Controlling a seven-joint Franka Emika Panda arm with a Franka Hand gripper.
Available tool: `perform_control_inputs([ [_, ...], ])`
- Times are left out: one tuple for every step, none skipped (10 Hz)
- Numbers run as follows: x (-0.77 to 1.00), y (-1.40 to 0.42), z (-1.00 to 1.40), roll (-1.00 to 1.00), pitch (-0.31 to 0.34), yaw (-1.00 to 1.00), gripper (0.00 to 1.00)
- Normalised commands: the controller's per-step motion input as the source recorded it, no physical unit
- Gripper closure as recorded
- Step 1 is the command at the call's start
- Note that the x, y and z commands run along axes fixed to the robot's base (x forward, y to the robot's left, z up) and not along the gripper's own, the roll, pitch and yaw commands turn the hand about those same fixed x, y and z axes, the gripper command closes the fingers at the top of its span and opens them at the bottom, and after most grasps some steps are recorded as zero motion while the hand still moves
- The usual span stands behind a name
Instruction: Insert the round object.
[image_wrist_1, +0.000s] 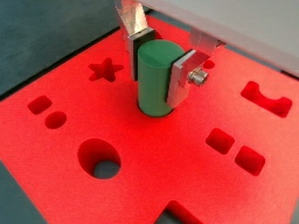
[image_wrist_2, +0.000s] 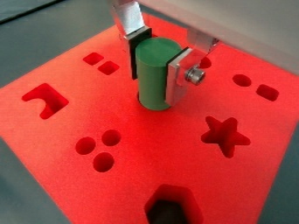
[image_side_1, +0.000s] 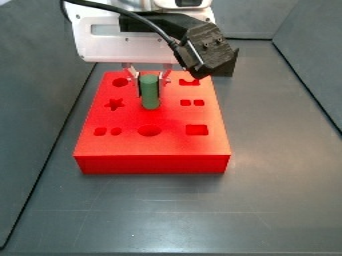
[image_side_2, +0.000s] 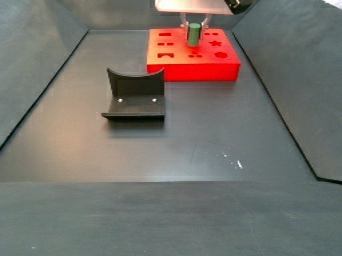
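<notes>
My gripper (image_wrist_1: 158, 70) is shut on the round object, a smooth green cylinder peg (image_wrist_1: 155, 87), and holds it upright near its upper end. The peg stands at a round hole in the middle of the red block (image_wrist_1: 70, 188), its lower end at or just above the top face; I cannot tell whether it touches. A rounded hole (image_wrist_1: 101, 157) lies beside the peg, a star hole (image_wrist_1: 107, 70) on another side. Both side views show the gripper (image_side_1: 150, 78), the peg (image_side_1: 150, 94) (image_side_2: 195, 37) and the block (image_side_1: 154, 155) (image_side_2: 195, 68). The peg also shows in a wrist view (image_wrist_2: 155, 79).
The red block has several other cut-outs: two squares (image_wrist_1: 233, 149), an arch (image_wrist_1: 267, 96), three small round holes (image_wrist_2: 100, 144) and a star (image_wrist_2: 225, 136). The dark fixture (image_side_2: 134, 95) stands on the grey floor away from the block. Dark walls enclose the floor.
</notes>
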Motion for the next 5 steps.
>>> perform_control_inputs([
  [0.00, -0.04, -0.14, 0.13, 0.000, 0.10, 1.00],
  [-0.01, -0.07, -0.06, 0.05, -0.021, 0.00, 1.00],
  [-0.04, -0.12, -0.06, 0.09, -0.009, 0.02, 1.00],
  [-0.02, -0.01, 0.00, 0.00, -0.016, 0.00, 1.00],
  [0.00, 0.00, 0.00, 0.00, 0.000, 0.00, 1.00],
])
